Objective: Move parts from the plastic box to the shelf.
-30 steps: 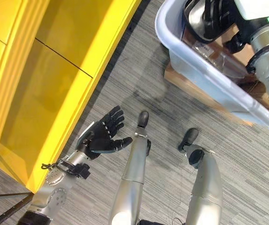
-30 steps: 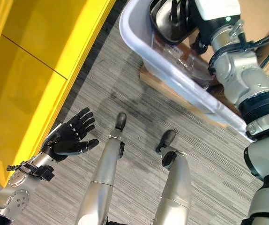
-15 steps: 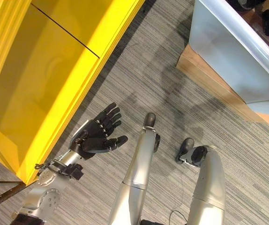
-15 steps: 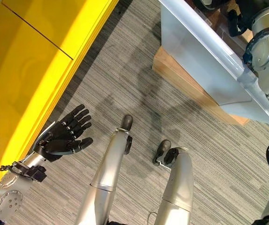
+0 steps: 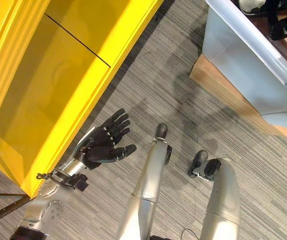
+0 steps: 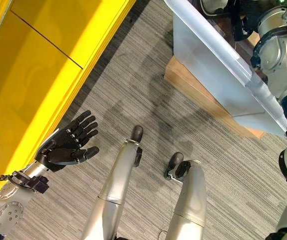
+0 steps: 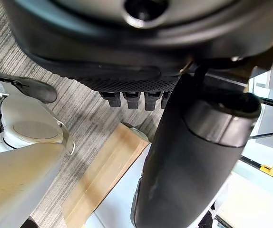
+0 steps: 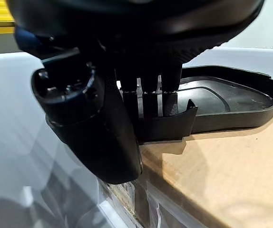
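1. Black plastic part [image 8: 222, 102] lies inside the plastic box [image 5: 253, 65], and the right hand [image 8: 127, 95] has its fingers curled over the part's near rim, gripping it.
2. From that grip the part's long side runs away from the hand, across the cardboard [image 8: 222, 166] in the box.
3. Yellow shelf [image 5: 58, 90] stands on the robot's left, well apart from the box.
4. Nearer the shelf's edge, the left hand [image 5: 106, 145] hangs with fingers spread, holding nothing.

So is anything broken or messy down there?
Nothing stands out. The plastic box sits upright on its cardboard base, the right hand grips a black part inside it, and the left hand hangs open.
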`<state>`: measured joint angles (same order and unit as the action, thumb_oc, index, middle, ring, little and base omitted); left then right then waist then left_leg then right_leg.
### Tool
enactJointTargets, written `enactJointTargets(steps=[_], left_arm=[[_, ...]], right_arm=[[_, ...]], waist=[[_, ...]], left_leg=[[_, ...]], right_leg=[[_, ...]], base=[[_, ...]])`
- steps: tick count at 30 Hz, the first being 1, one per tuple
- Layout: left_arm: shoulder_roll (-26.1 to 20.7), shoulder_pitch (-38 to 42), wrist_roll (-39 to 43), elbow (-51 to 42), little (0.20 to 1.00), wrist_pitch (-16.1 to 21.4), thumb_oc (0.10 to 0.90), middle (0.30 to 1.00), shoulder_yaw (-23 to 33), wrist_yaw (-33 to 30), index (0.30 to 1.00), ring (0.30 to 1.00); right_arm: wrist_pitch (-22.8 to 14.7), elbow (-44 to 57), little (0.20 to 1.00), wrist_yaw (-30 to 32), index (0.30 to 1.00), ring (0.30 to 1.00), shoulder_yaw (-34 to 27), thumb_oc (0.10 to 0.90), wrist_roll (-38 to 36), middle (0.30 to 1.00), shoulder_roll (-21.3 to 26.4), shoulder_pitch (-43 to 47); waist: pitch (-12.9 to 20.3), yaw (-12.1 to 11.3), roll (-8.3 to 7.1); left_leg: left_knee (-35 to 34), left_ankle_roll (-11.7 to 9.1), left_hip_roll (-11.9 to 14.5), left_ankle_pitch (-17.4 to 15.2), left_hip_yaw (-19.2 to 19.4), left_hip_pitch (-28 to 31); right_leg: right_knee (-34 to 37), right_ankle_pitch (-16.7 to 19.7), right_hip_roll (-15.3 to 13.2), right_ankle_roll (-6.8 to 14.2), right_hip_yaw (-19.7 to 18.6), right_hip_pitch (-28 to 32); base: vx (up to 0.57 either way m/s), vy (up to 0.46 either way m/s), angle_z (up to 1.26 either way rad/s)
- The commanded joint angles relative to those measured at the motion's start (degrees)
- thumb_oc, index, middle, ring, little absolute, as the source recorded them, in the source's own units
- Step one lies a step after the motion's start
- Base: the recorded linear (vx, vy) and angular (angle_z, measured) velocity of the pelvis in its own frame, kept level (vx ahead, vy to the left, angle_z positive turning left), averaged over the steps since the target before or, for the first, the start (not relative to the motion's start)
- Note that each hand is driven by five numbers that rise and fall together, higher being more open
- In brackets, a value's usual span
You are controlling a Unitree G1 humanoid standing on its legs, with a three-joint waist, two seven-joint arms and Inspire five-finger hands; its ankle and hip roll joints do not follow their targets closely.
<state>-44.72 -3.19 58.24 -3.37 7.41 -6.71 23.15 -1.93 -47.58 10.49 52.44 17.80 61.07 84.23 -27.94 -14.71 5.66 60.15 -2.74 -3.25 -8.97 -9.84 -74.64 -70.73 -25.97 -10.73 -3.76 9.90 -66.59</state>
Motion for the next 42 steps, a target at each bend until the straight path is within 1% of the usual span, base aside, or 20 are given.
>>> enactJointTargets(steps=[1,4,7,10,12,15,16,19,21,22,24,26,28,29,31,34,37,38,39,42], left_arm=[[-1.39,1.15,1.50,-4.16,1.000,2.73,0.900,1.000,3.16,2.50,1.000,1.000],[-1.33,1.26,1.62,-4.14,1.000,2.94,0.900,1.000,3.02,2.43,1.000,1.000],[-1.50,2.07,1.79,-3.62,1.000,3.25,0.900,1.000,2.64,2.79,1.000,1.000],[-1.63,2.23,1.84,-3.85,1.000,3.40,0.900,1.000,2.65,2.79,1.000,1.000],[-1.80,2.38,1.65,-3.99,1.000,3.40,0.900,1.000,2.64,2.62,1.000,1.000],[-1.95,2.58,1.59,-4.09,1.000,3.64,0.900,1.000,2.32,2.34,1.000,1.000],[-2.01,2.66,1.45,-4.04,1.000,3.78,0.900,1.000,2.18,2.40,1.000,1.000],[-2.31,2.68,0.49,-4.07,1.000,3.89,0.900,1.000,2.23,2.79,1.000,1.000],[-2.24,2.71,-0.01,-4.27,1.000,4.16,0.900,1.000,2.13,2.81,1.000,1.000],[-2.22,2.93,-0.09,-4.47,1.000,4.39,0.900,1.000,1.96,2.74,1.000,1.000],[-2.11,2.99,-0.30,-4.57,1.000,4.56,0.900,1.000,1.77,2.41,1.000,1.000],[-1.63,2.68,-1.09,-5.00,1.000,4.56,0.900,1.000,1.93,2.24,1.000,1.000],[-1.45,2.50,-1.42,-5.06,1.000,4.53,0.900,1.000,2.08,2.34,1.000,1.000],[-1.36,2.20,-1.76,-5.33,1.000,4.44,0.900,1.000,2.28,2.29,1.000,1.000],[-1.09,1.65,-2.52,-5.75,1.000,4.34,0.900,1.000,2.85,2.10,1.000,1.000],[-0.57,1.00,-3.29,-5.58,1.000,4.43,0.900,1.000,3.65,2.57,1.000,1.000],[-0.18,0.75,-4.21,-5.49,1.000,4.63,0.900,1.000,4.02,2.59,1.000,1.000],[0.11,0.60,-5.15,-5.61,1.000,4.55,0.900,1.000,4.34,2.58,1.000,1.000],[0.23,0.56,-5.36,-5.66,1.000,4.49,0.900,1.000,4.40,2.59,1.000,1.000],[1.06,0.47,-6.04,-5.41,1.000,4.42,0.900,1.000,4.73,3.13,1.000,1.000]], right_arm=[[-1.23,-3.80,0.300,-3.28,0.300,0.300,4.54,0.400,-0.68,0.300,-1.30,-5.67],[-0.77,-3.50,0.300,-3.46,0.300,0.300,4.86,0.400,0.80,0.300,-1.79,-5.62],[-1.26,-4.67,0.300,-2.54,0.300,0.300,5.01,0.400,0.60,0.300,-2.93,-5.71],[-1.57,-4.84,0.300,-1.93,0.300,0.300,5.41,0.400,0.74,0.300,-3.02,-6.00],[-1.81,-4.81,0.300,-1.01,0.300,0.300,5.24,0.400,-0.52,0.300,-3.17,-6.58],[-2.87,-4.62,0.300,-0.12,0.300,0.300,4.60,0.400,-0.49,0.300,-3.53,-7.38],[-3.63,-4.18,0.300,0.63,0.300,0.300,3.96,0.400,-1.32,0.300,-3.85,-8.20],[-4.59,-3.35,0.300,-0.06,0.300,0.300,3.20,0.400,-1.29,0.300,-4.50,-9.02],[-5.49,-2.51,0.300,0.65,0.300,0.300,3.04,0.400,-2.40,0.300,-4.71,-9.92],[-6.46,-1.66,0.300,1.35,0.300,0.300,2.78,0.400,-3.08,0.300,-4.99,-10.42],[-6.65,0.16,0.300,1.16,0.300,0.300,1.97,0.400,-3.06,0.300,-5.51,-11.05],[-7.88,3.66,0.300,1.08,0.300,0.300,0.22,0.400,-2.71,0.300,-6.06,-12.93],[-8.37,5.07,0.300,0.95,0.300,0.300,-0.37,0.400,-2.43,0.300,-6.22,-13.53],[-8.03,7.93,0.300,0.48,0.300,0.300,-1.26,0.400,-2.19,0.300,-6.28,-14.73],[-8.70,11.62,0.300,0.09,0.300,0.300,-2.91,0.400,-1.91,0.300,-6.15,-16.98],[-7.50,17.14,0.300,-1.48,0.300,0.300,-4.99,0.400,-1.46,0.300,-5.93,-19.73],[-7.05,20.64,0.300,-2.44,0.300,0.300,-6.90,0.400,-1.49,0.300,-5.93,-22.03],[-6.65,23.44,0.300,-3.07,0.300,0.300,-8.50,0.400,-0.76,0.300,-5.69,-23.95],[-6.59,23.98,0.300,-3.11,0.300,0.300,-8.66,0.400,-0.86,0.300,-5.55,-24.27],[-6.10,27.29,0.300,-4.18,0.300,0.300,-10.81,0.400,-0.23,0.300,-5.26,-26.72]], waist=[[-1.85,-1.75,1.13],[-1.85,-1.77,1.40],[-1.85,-1.81,1.60],[-1.85,-1.88,1.58],[-1.85,-1.83,1.47],[-1.85,-1.71,1.44],[-1.85,-1.66,1.34],[-1.85,-1.68,1.09],[-1.85,-1.58,0.87],[-1.85,-1.43,0.74],[-1.85,-1.18,0.63],[-1.85,-0.72,0.16],[-1.85,-0.53,-0.13],[-1.85,-0.20,-0.56],[-1.85,0.35,-1.29],[-1.85,1.19,-2.16],[-1.85,1.80,-2.88],[-1.85,2.28,-3.45],[-1.85,2.36,-3.54],[-1.85,3.00,-4.31]], left_leg=[[-4.03,5.36,-0.69,-2.02,1.35,2.23],[-4.22,5.36,-0.62,-1.95,1.48,2.37],[-4.39,5.40,-0.60,-1.98,1.57,2.51],[-4.71,5.39,-0.44,-1.83,1.51,2.63],[-5.18,5.48,-0.24,-1.66,1.46,2.89],[-6.45,5.53,0.09,-1.21,1.53,3.58],[-7.93,5.56,0.46,-0.70,1.50,4.47],[-10.49,5.55,1.15,0.16,1.44,6.13],[-12.46,5.57,1.80,0.79,1.44,7.59],[-14.34,5.52,2.18,1.37,1.52,9.03],[-16.80,5.31,2.82,2.21,1.79,11.33],[-20.94,4.85,3.90,3.53,2.18,15.33],[-22.58,4.59,4.35,4.07,2.42,16.94],[-25.08,4.17,4.94,4.92,2.91,19.37],[-28.53,3.55,5.67,6.15,3.64,23.03],[-32.43,2.85,6.26,7.50,4.76,27.65],[-35.38,2.34,6.51,8.48,5.61,31.09],[-37.94,1.90,6.87,9.35,6.30,34.23],[-38.40,1.82,6.96,9.52,6.43,34.86],[-41.78,1.26,7.58,10.60,7.31,39.44]], right_leg=[[-1.12,0.47,2.76,-2.11,-0.94,2.76],[-0.99,0.52,2.68,-2.10,-1.02,2.77],[-0.82,0.56,2.65,-2.12,-0.99,2.81],[-0.42,0.70,2.59,-2.10,-0.86,2.98],[0.03,0.88,2.63,-2.06,-0.78,3.14],[1.06,1.21,2.70,-2.01,-0.59,3.51],[2.32,1.72,2.69,-1.81,-0.36,4.10],[4.51,2.66,2.54,-1.38,0.01,5.31],[6.24,3.32,2.42,-1.13,0.27,6.26],[7.77,3.66,2.45,-1.03,0.36,7.29],[9.91,4.18,2.45,-0.83,0.50,9.09],[14.15,5.26,2.40,-0.34,0.83,12.53],[15.81,5.77,2.47,-0.08,1.00,13.99],[18.33,6.56,2.67,0.26,1.30,16.17],[21.89,7.67,3.03,0.70,1.70,19.51],[26.20,9.12,3.63,1.26,1.99,23.74],[29.69,10.25,4.12,1.59,2.19,26.97],[32.34,11.16,4.27,1.95,2.40,29.86],[32.85,11.33,4.26,2.03,2.42,30.43],[36.66,12.62,4.19,2.69,2.43,34.50]], base=[[0.00,0.000,0.00],[0.00,0.000,0.00],[0.00,0.000,0.00],[0.00,0.000,0.00],[-0.03,-0.031,0.01],[-0.04,-0.028,0.00],[-0.06,-0.048,-0.01],[-0.06,-0.051,0.01],[-0.07,-0.037,0.01],[-0.08,-0.020,-0.02],[-0.08,-0.005,-0.03],[-0.07,-0.013,-0.05],[-0.04,-0.010,-0.08],[-0.05,-0.010,-0.04],[-0.05,0.000,-0.09],[-0.03,0.012,-0.11],[-0.02,0.024,-0.11],[-0.02,0.034,-0.02],[-0.01,0.042,-0.06],[0.00,0.042,-0.17]])
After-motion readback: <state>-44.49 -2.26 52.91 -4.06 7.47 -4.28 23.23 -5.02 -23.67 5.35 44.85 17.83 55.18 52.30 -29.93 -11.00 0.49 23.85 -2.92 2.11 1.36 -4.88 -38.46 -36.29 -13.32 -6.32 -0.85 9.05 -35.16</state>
